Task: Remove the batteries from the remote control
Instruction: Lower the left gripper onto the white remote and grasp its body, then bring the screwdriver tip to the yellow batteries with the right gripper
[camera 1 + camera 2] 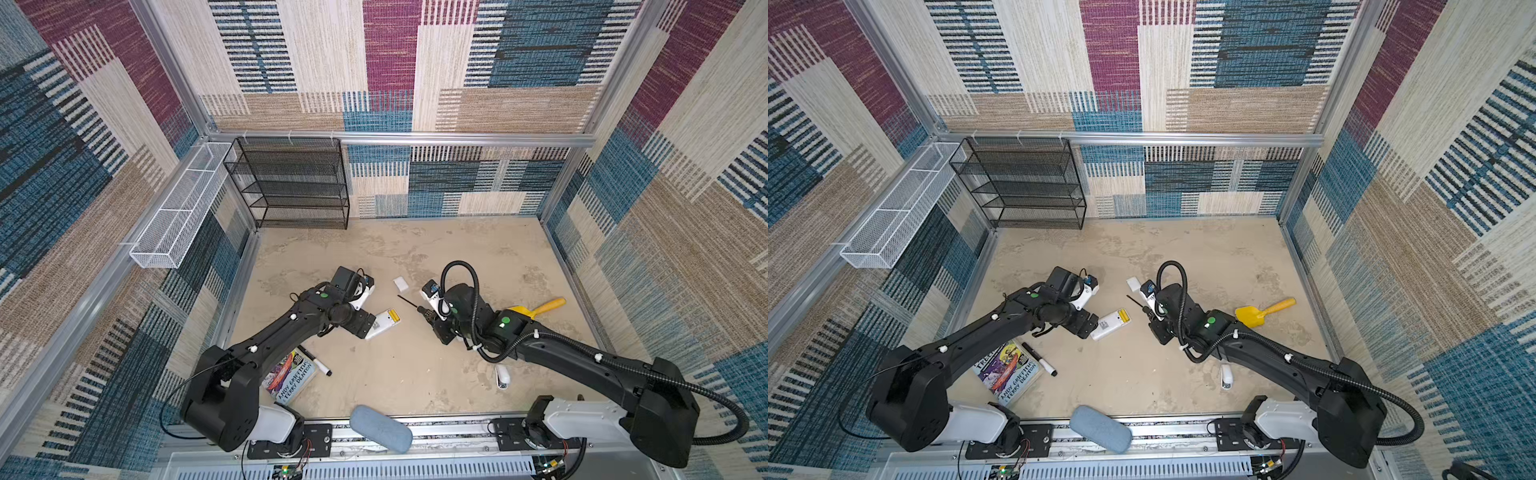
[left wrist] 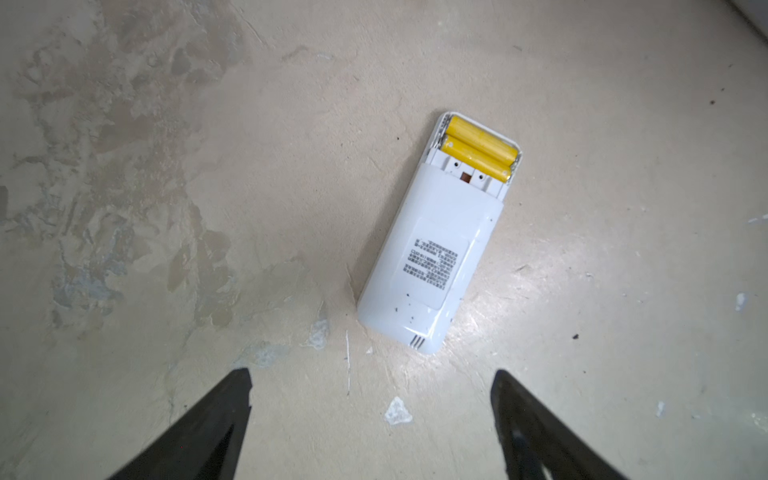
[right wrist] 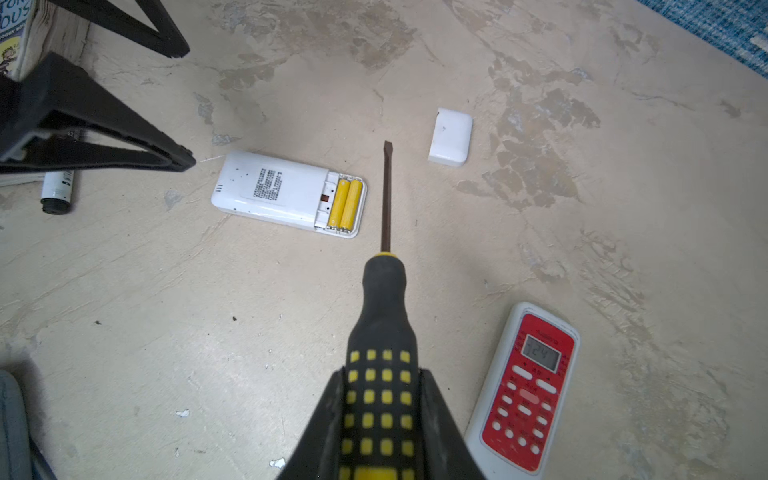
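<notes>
Yellow batteries point(image 2: 478, 147) seated side by side in open bay of white remote point(image 2: 432, 249), face down on bench point(image 2: 166, 208); left fingers point(image 2: 208, 428) spread wide, empty, just short of remote; right fingers point(image 3: 444, 436) clamped on screwdriver point(image 3: 384, 332), tip near batteries, apart

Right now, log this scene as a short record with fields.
remote: white, face down, battery bay open
batteries: two yellow ones visible, side by side in the battery bay
cover: off, lying apart from the remote
left pincer: open, empty, near the remote
right pincer: shut on screwdriver, blade clear of the remote
other remote: red face up, lying free
</notes>
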Action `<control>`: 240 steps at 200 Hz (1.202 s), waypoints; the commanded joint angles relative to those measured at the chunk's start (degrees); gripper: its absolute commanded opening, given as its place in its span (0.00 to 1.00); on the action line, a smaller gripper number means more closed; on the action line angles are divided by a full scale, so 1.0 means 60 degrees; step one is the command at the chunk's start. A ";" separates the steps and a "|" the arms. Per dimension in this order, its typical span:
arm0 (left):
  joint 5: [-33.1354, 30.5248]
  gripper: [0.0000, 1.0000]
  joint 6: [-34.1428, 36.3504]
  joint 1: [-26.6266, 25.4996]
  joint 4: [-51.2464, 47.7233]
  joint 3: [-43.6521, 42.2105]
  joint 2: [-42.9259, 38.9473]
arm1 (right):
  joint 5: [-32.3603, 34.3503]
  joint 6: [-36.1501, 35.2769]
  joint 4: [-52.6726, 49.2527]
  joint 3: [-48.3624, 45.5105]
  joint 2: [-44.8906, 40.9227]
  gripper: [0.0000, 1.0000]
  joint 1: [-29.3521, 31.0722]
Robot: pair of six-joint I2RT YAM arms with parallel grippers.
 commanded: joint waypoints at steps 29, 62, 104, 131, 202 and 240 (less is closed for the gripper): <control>-0.0055 0.90 0.1823 -0.0476 0.0535 -0.0049 0.0689 | -0.0505 -0.0002 0.0231 -0.0007 0.0252 0.00 0.0009; 0.0077 0.91 0.2288 -0.0591 0.0834 -0.0061 0.1078 | -0.0621 -0.0015 0.0245 -0.0007 0.0301 0.00 0.0002; 0.0124 0.91 0.2342 -0.0591 0.1081 -0.0049 0.1680 | -0.0674 -0.0032 0.0159 0.0008 0.0284 0.00 0.0010; 0.0143 0.91 0.2360 -0.0591 0.1170 -0.0065 0.1987 | -0.0712 -0.0046 0.0103 0.0037 0.0333 0.00 0.0009; 0.0058 0.83 0.2647 -0.0591 0.1159 -0.0135 0.2352 | -0.0752 -0.0046 -0.0018 0.0081 0.0707 0.00 0.0010; 0.0127 0.77 0.2755 -0.0591 0.1191 -0.0153 0.2455 | -0.0730 -0.0006 -0.0025 0.0093 0.0683 0.00 0.0010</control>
